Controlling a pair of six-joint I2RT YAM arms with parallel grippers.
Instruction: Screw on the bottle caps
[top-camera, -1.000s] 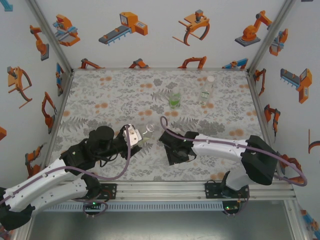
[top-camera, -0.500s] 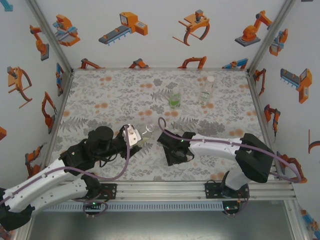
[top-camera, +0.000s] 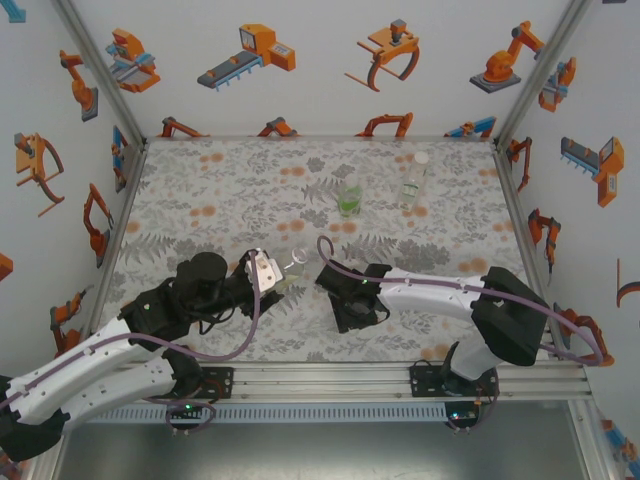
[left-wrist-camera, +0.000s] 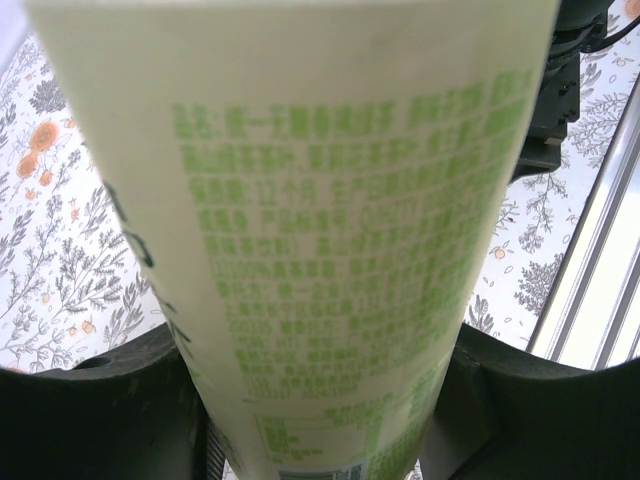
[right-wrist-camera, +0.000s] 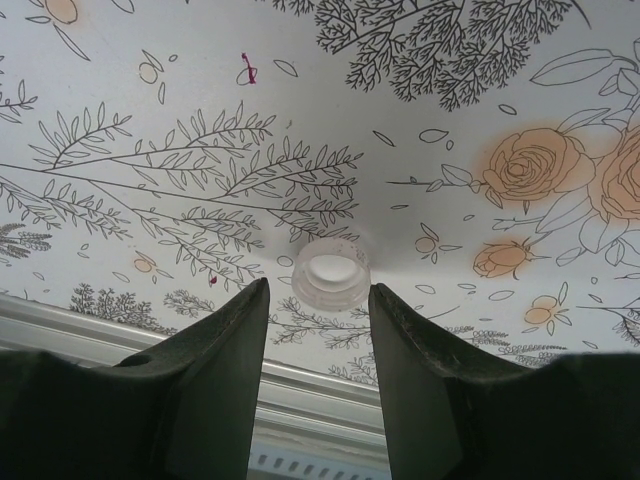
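Cap (right-wrist-camera: 330, 272) on mat (right-wrist-camera: 200, 100), just beyond right tool (right-wrist-camera: 318, 300)

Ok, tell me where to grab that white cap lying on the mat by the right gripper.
Take the white cap by its round side wall, coming straight down from above, one finger on each side. It lies flat on the mat, so only the wall offers opposing faces. The right gripper stands open just short of it.
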